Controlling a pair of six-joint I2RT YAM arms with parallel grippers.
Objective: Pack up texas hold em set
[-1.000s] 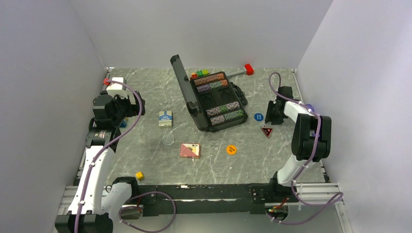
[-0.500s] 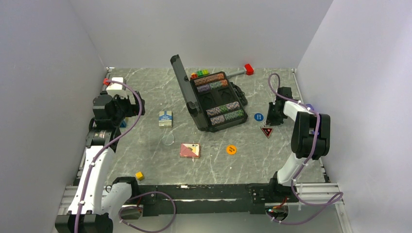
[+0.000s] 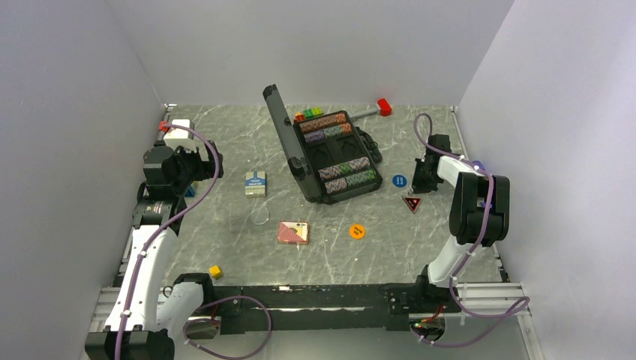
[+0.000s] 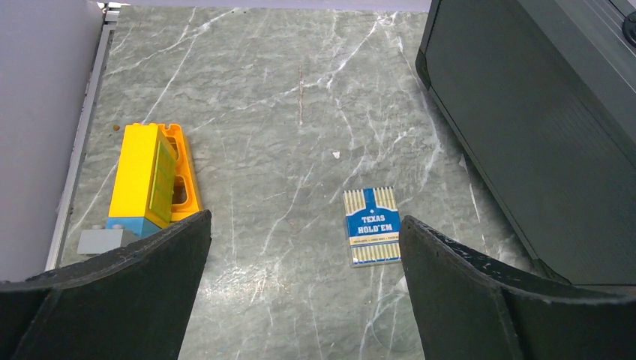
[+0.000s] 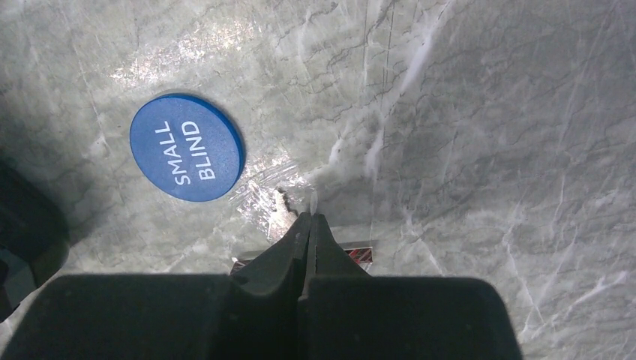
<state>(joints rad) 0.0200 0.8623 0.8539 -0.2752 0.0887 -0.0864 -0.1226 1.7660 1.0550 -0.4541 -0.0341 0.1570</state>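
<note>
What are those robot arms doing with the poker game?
They're packing a Texas Hold'em set into its open black case, which holds rows of chips. The right arm's fingers are pinched shut low over the table, beside the blue Small Blind marker, with an edge of the triangular marker showing behind them. The left arm's fingers are wide open above the blue-white card deck. The pink deck and orange marker lie loose.

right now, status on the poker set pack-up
Left gripper open, facing blue card deck. Right gripper shut on a thin piece of clear plastic, over triangle marker beside blue disc. Case open, nothing blocking.
</note>
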